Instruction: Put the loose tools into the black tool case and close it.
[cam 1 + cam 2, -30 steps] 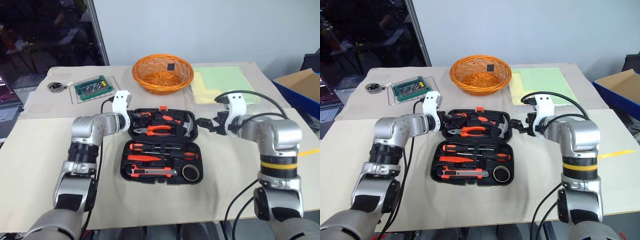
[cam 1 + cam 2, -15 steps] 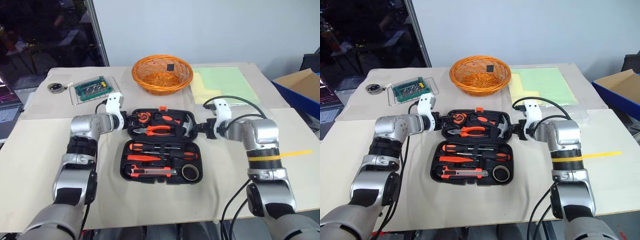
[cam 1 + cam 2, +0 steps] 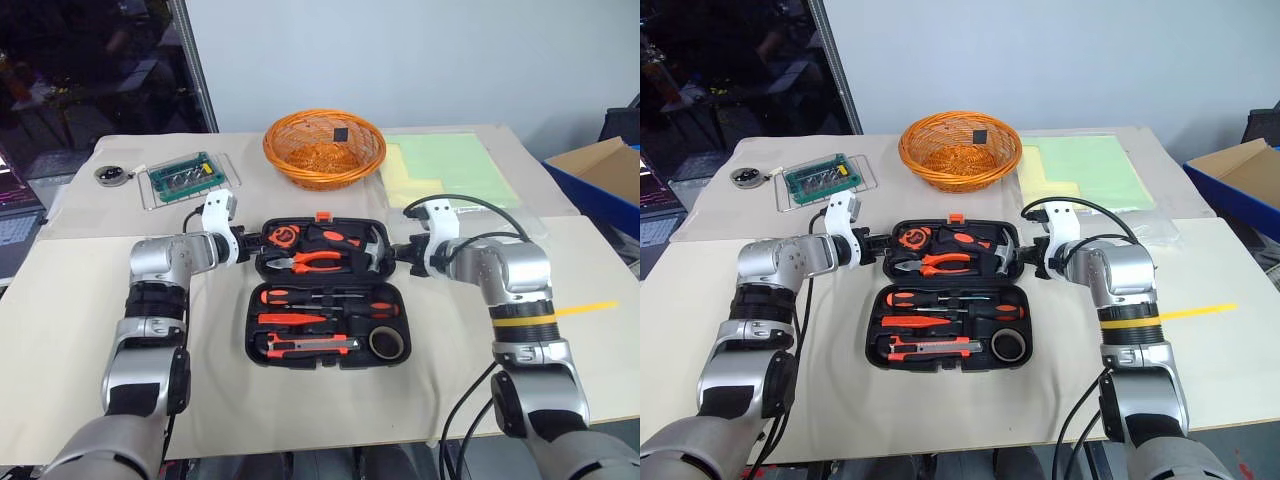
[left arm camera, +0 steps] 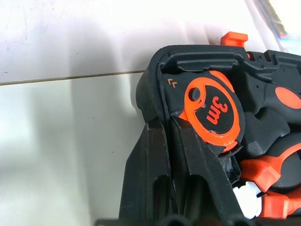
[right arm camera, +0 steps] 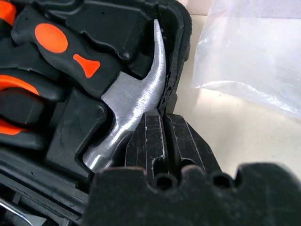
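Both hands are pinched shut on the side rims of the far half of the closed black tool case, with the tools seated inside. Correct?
Not quite: the black tool case lies open, not closed. The left eye view shows both halves flat with tools showing. The left hand and right hand do pinch the far half's side rims.

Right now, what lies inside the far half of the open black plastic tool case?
In the black plastic tool case, the far half holds an orange tape measure, orange-handled pliers and a hammer. Whatever lies beneath them is covered.
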`<move>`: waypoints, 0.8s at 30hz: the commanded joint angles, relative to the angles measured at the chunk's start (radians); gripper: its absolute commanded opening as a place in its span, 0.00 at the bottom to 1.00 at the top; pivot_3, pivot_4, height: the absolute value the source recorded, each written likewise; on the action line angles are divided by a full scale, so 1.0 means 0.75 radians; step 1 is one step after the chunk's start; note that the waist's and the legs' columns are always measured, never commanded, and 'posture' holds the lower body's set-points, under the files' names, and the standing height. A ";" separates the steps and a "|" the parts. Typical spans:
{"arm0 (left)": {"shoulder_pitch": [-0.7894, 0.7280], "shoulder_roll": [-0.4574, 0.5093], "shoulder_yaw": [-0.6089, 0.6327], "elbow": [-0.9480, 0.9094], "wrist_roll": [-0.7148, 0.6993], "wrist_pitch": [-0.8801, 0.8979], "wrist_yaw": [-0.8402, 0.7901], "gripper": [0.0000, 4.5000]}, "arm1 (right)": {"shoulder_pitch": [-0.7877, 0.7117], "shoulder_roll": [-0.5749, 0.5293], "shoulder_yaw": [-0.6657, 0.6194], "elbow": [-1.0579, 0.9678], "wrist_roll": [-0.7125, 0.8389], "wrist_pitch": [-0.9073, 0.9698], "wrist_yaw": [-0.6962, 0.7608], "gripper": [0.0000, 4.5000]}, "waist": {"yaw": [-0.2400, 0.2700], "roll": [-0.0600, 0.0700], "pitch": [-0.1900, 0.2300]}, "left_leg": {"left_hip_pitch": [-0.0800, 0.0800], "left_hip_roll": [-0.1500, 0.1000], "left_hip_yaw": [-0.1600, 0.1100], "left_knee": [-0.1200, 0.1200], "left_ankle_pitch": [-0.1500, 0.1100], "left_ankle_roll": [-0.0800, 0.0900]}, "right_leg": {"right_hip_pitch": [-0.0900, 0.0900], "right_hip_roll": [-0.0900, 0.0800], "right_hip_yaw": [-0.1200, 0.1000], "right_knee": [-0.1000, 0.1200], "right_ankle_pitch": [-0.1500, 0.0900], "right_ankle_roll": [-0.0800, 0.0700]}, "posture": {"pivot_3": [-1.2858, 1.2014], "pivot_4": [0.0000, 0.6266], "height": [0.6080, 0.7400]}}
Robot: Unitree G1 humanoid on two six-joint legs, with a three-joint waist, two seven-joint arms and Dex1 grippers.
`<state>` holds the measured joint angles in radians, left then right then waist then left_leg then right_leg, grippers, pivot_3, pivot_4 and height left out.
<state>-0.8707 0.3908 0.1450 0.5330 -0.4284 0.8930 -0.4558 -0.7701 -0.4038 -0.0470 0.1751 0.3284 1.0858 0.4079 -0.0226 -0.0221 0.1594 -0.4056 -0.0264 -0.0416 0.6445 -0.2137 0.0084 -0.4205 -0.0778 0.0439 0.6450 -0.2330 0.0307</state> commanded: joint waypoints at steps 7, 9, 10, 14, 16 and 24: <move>0.011 -0.053 -0.069 -0.307 0.031 -0.485 -0.257 0.00 | 0.006 -0.015 -0.031 -0.172 -0.119 -0.696 0.054 0.00 | 0.006 0.000 0.000 | -0.010 0.000 0.000 -0.001 0.002 -0.004 | -0.008 0.000 0.000 -0.003 0.001 0.001 | 0.52 0.24 1.00; 0.038 -0.043 -0.108 -0.358 0.065 -0.552 -0.300 0.00 | 0.047 -0.037 -0.022 -0.217 -0.134 -0.766 0.077 0.00 | 0.007 0.000 0.000 | -0.012 0.000 0.000 -0.001 0.002 -0.004 | -0.009 0.000 0.000 -0.005 0.001 0.001 | 0.52 0.24 1.00; 0.059 -0.035 -0.123 -0.399 0.071 -0.569 -0.321 0.00 | 0.077 -0.048 -0.022 -0.256 -0.141 -0.784 0.079 0.00 | 0.007 0.000 0.000 | -0.012 0.000 0.000 -0.001 0.002 -0.004 | -0.009 0.000 -0.001 -0.005 0.001 0.001 | 0.52 0.24 1.00; 0.276 0.037 -0.209 -0.702 0.112 -0.657 -0.415 0.00 | 0.380 -0.118 -0.034 -0.563 -0.143 -0.855 0.122 0.00 | 0.009 0.000 0.000 | -0.012 0.002 0.000 -0.002 0.000 0.000 | -0.009 0.000 -0.001 -0.006 0.001 0.001 | 0.52 0.24 1.00; 0.372 0.069 -0.248 -0.782 0.147 -0.708 -0.441 0.00 | 0.503 -0.133 -0.048 -0.656 -0.137 -0.897 0.134 0.00 | 0.009 0.000 0.000 | -0.012 0.003 0.001 -0.002 -0.003 0.003 | -0.009 0.000 -0.001 -0.005 0.001 0.001 | 0.52 0.24 1.00; 0.574 0.214 -0.307 -0.832 0.290 -0.990 -0.560 0.00 | 0.838 -0.270 -0.055 -0.809 -0.223 -1.087 0.226 0.00 | 0.012 0.001 0.000 | 0.007 0.004 0.007 0.000 -0.002 0.003 | 0.011 0.001 0.000 -0.020 0.001 0.001 | 0.52 0.24 1.00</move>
<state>-0.4591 0.5463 -0.0237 -0.0351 -0.2161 0.2001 -0.8072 -0.1503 -0.5907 -0.0940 -0.3246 0.1594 0.3498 0.5351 -0.0136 -0.0214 0.1597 -0.3921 -0.0214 -0.0354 0.6442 -0.2154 0.0106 -0.4024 -0.0763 0.0434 0.6300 -0.2328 0.0313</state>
